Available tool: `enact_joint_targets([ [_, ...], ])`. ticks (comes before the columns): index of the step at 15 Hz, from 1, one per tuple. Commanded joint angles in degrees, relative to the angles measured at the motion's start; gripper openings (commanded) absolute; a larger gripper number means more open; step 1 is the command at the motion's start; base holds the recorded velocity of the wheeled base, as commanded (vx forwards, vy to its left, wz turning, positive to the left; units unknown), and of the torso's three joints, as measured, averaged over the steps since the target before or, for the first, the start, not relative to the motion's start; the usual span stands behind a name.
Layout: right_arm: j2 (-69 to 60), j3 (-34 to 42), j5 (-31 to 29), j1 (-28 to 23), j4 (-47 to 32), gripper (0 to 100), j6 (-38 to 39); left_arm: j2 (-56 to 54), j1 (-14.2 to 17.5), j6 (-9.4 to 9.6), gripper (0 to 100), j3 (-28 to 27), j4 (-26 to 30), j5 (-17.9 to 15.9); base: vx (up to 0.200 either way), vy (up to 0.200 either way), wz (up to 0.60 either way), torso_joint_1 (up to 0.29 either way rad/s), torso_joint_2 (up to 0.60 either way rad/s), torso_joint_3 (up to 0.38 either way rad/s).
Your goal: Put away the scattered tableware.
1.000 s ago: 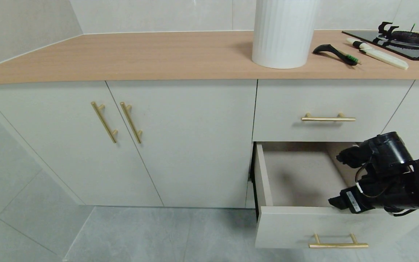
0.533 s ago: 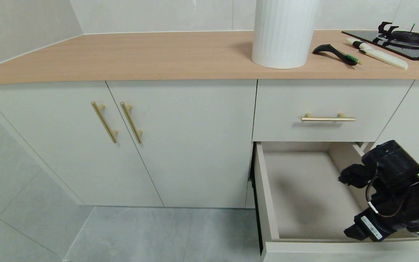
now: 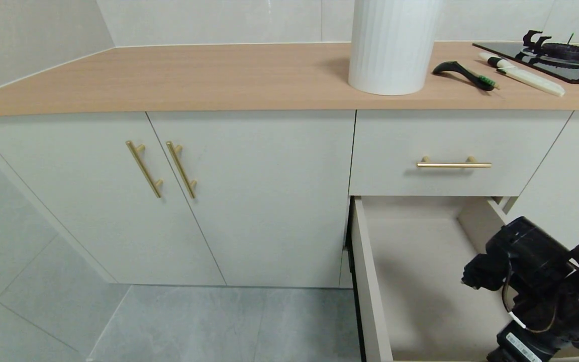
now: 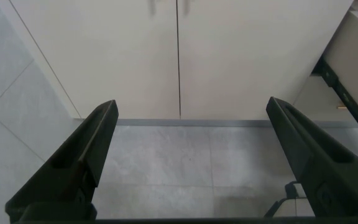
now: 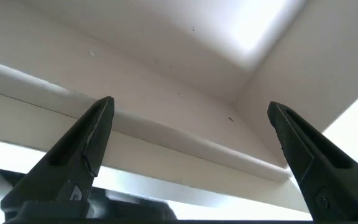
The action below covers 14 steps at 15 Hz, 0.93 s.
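The drawer stands pulled far out below the desk, most likely so that it can take the tableware. The right arm sits low at its front right corner. The right pincer has its fingers spread wide with nothing between them, and it looks into the drawer's pale inner corner. The left pincer is just as wide apart and empty. It hangs low over the floor tiles and faces the cupboard doors, out of the way.

The tableware is not yet stowed. A white knife and a black tool (its kind is hard to tell) lie close together on the desk, between the white ribbed jar and the hob. Both are up above the right pincer and well apart from either one. The likely next job is a lift up to the desk.
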State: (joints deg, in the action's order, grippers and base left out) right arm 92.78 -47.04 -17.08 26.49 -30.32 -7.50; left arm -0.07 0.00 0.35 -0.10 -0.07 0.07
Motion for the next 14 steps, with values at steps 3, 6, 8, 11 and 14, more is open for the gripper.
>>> enact_joint_targets([
  [3, -1.64, -0.94, -0.15, 3.04, -6.33, 100, -0.33, 0.07, 0.00, 0.00, 100, 0.01, -0.01, 0.01, 0.000, 0.000, 0.00, 0.000, 0.00, 0.000],
  [6, -1.73, -1.21, -0.24, 3.39, -6.60, 100, -0.24, 0.07, 0.00, 0.00, 100, 0.01, -0.01, 0.01, 0.000, 0.000, 0.00, 0.000, 0.00, 0.000],
  [8, -2.43, -2.44, -0.85, 3.39, -6.33, 100, 0.20, 0.07, 0.00, 0.00, 100, 0.01, -0.01, 0.01, 0.000, 0.000, 0.00, 0.000, 0.00, 0.000],
  [11, -5.77, -7.89, -0.06, 3.39, -6.24, 100, 7.41, 0.07, 0.00, 0.00, 100, 0.01, -0.01, 0.01, 0.000, 0.000, 0.00, 0.000, 0.00, 0.000],
  [14, -10.34, -13.51, 3.46, 1.63, -4.75, 100, 14.35, 0.07, 0.00, 0.00, 100, 0.01, -0.01, 0.01, 0.000, 0.000, 0.00, 0.000, 0.00, 0.000],
])
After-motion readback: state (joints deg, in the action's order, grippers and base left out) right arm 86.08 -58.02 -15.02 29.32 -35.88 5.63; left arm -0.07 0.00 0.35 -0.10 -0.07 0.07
